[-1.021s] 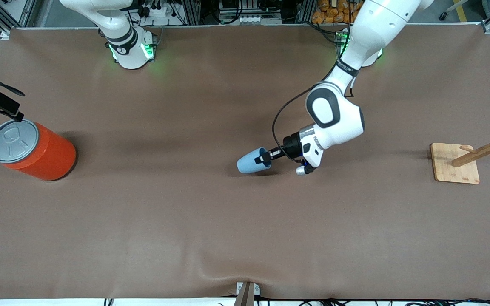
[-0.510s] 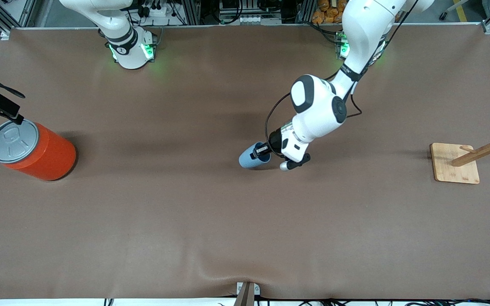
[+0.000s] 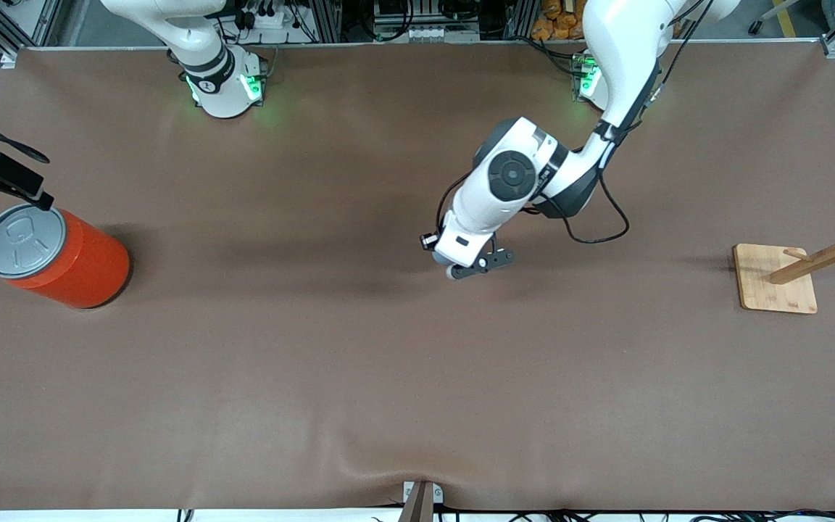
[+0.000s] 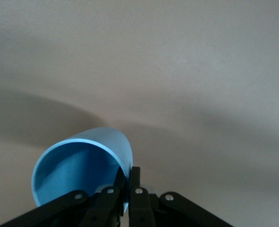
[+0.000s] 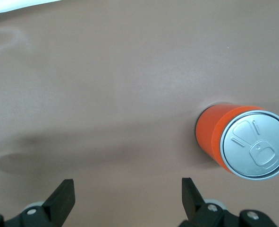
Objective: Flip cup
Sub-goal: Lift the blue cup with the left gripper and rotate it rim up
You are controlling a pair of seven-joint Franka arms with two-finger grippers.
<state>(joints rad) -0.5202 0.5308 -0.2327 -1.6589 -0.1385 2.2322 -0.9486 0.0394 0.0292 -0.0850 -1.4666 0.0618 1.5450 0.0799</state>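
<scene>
The light blue cup shows in the left wrist view, with its open mouth toward the camera. My left gripper is shut on the cup's rim, one finger inside and one outside. In the front view my left gripper is over the middle of the table, and the arm's wrist hides nearly all of the cup. My right gripper is open and empty. It hangs beside the top of the orange can at the right arm's end of the table.
The orange can with a grey lid stands at the right arm's end. A wooden rack on a square base stands at the left arm's end. A small bracket sits at the table's front edge.
My left arm has turned its wrist over while holding the cup. The cup went from lying tilted beside the hand to hidden under it. My right gripper shifted slightly.
</scene>
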